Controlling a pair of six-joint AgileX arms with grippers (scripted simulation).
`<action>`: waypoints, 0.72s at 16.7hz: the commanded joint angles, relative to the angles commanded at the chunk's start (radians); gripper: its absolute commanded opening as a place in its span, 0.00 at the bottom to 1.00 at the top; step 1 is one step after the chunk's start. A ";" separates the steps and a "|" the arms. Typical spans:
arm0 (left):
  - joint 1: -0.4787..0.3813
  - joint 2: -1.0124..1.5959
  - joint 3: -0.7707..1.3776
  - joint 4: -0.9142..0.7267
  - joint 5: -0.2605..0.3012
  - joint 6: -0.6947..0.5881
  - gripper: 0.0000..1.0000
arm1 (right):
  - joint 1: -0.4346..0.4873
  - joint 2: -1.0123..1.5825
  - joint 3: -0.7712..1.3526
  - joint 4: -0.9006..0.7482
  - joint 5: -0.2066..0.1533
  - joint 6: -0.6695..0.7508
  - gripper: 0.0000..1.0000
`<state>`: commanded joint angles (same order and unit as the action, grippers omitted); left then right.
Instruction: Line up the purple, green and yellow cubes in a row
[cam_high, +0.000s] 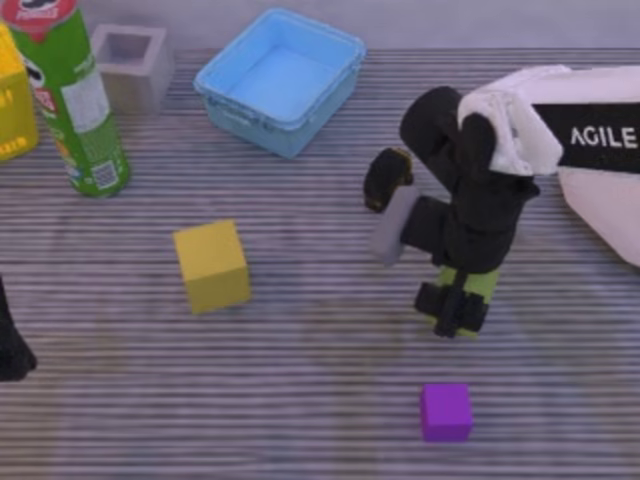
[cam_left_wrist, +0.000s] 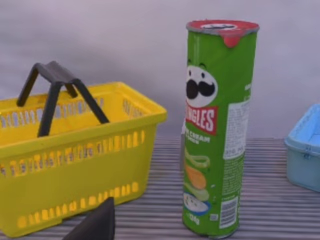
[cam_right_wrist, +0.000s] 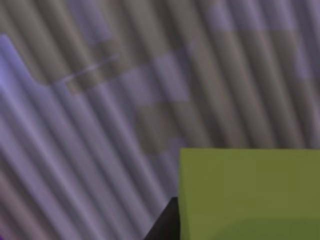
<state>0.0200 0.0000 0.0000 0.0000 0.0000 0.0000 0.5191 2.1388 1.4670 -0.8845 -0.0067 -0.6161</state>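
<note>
The right claw (cam_high: 458, 305) sits low over the green cube (cam_high: 484, 283) at centre-right of the top view, grasping it — green shows between and beside the dark fingers. The yellow cube (cam_high: 211, 265) lies left of centre on the striped counter (cam_high: 320, 400); the purple cube (cam_high: 445, 411) lies lower right, below the claw. All three look rigid, matte and likely light, so flat opposite faces should give a sure hold. The right wrist view shows only the green cube's face up close and a claw tip — no other cubes. The left claw (cam_high: 12, 350) is parked at the left edge; I cannot tell its state.
</note>
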 joint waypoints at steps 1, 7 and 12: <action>0.000 0.000 0.000 0.000 0.000 0.000 1.00 | 0.000 -0.015 0.020 -0.039 0.000 0.000 0.00; 0.000 0.000 0.000 0.000 0.000 0.000 1.00 | 0.003 -0.074 0.091 -0.166 -0.001 0.001 0.00; 0.000 0.000 0.000 0.000 0.000 0.000 1.00 | 0.037 -0.081 0.081 -0.167 -0.001 -0.005 0.00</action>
<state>0.0200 0.0000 0.0000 0.0000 0.0000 0.0000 0.5562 2.0574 1.5485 -1.0514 -0.0080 -0.6211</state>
